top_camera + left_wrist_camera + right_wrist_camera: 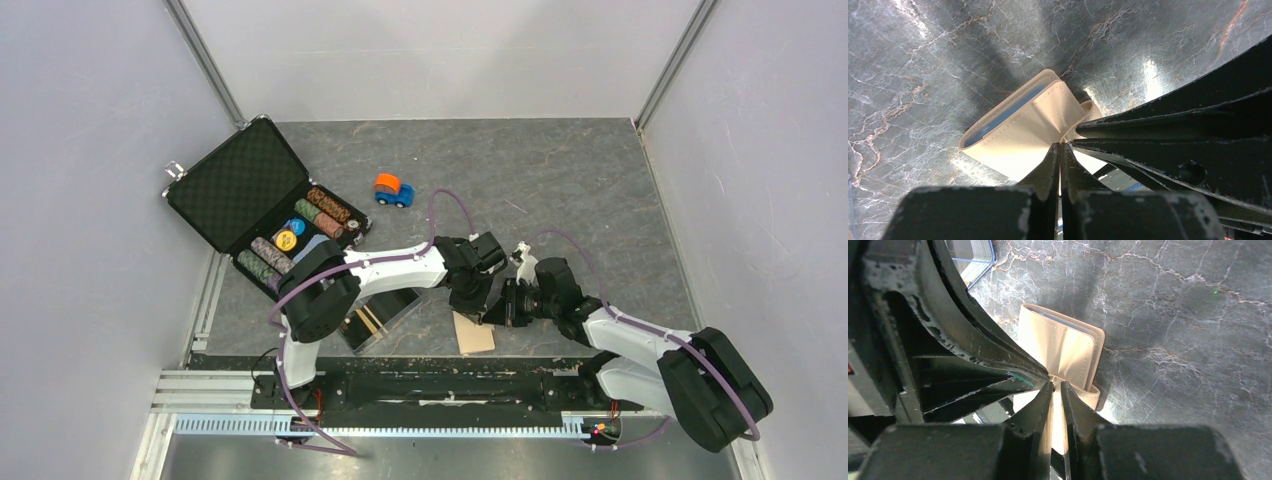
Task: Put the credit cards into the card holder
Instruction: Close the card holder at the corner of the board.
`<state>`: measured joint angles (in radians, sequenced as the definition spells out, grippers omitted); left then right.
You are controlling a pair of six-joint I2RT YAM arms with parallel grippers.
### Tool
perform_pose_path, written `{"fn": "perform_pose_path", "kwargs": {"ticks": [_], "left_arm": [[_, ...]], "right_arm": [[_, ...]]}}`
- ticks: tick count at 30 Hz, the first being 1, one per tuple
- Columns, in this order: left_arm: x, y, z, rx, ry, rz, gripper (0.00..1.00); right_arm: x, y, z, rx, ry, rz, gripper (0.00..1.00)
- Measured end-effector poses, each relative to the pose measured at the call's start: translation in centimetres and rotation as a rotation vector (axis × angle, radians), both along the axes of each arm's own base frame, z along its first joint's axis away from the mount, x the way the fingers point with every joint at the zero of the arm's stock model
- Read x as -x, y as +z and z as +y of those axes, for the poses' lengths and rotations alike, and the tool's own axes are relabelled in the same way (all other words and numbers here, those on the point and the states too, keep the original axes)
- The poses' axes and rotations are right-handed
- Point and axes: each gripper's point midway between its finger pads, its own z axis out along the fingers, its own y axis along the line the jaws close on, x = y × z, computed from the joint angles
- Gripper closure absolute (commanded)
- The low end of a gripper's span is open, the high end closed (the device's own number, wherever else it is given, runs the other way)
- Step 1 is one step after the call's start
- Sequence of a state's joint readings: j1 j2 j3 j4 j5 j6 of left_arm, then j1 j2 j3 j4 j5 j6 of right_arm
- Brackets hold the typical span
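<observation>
card holder: one; blue card: one

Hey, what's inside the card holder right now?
The edge of a light blue card shows between the folded beige flaps of the card holder. The flaps cover the rest, so how many cards are in there cannot be told.

Laboratory test cell: plain grey panels enclose a stone-patterned tabletop with robot arms mounted (aluminium rail along the near edge).
</observation>
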<state>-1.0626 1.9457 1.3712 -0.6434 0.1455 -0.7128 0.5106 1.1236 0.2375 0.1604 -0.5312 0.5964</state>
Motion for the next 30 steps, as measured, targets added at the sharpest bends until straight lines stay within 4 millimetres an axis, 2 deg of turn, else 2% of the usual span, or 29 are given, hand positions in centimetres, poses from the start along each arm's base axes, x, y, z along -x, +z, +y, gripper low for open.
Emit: {"fn": "perform_pose_path", "kwargs": {"ticks": [14,20,30], "left_arm": [[0.4,-0.4,-0.1,0.0,-0.011,-0.013,0.98],[0.5,-0.3,0.1,-0.011,-0.012,-0.028,0.98],[0.5,1.3,0.3,0.004,-0.01,-0.049,0.98]], "right_arm": [[0.2,-0.3,-0.1,0.014,0.005,0.009,0.86],[0.3,-0.2,0.1,0.014,0.013,0.005,0.8],[0.4,0.0,0.0,0.018,0.011,0.004,0.77]]}}
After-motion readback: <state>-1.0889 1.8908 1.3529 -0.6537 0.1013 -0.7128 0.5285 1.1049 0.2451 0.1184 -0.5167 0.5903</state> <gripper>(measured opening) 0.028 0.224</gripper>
